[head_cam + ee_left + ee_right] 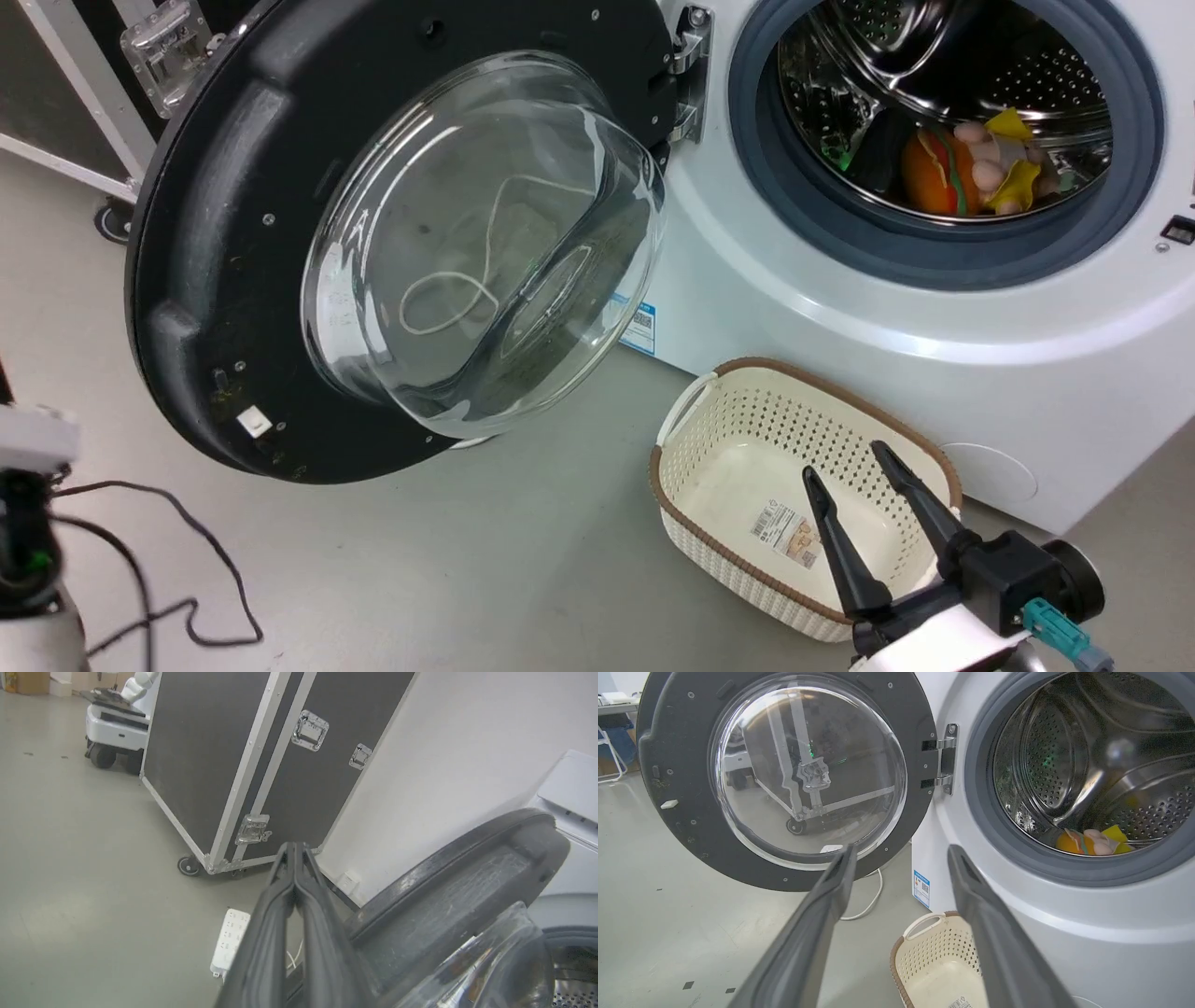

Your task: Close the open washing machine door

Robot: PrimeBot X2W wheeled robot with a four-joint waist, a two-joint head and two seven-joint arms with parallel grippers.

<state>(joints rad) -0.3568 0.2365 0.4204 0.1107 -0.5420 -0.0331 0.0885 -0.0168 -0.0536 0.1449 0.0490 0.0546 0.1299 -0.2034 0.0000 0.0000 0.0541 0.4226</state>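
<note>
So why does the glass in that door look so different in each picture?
Head view: the washing machine door bulges at the lens, bending the floor cord behind it; right wrist view: seen face-on, white glare upper left; left wrist view: the glass sits close and soft.

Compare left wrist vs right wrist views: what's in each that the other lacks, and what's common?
Left wrist: shut left claw, the washing machine's top corner. Right wrist: open right claw, cream basket, toys in the drum, door hinge. Both: the open washing machine door, grey floor, and the flight case, direct in left wrist, through the door glass in right wrist.
</note>
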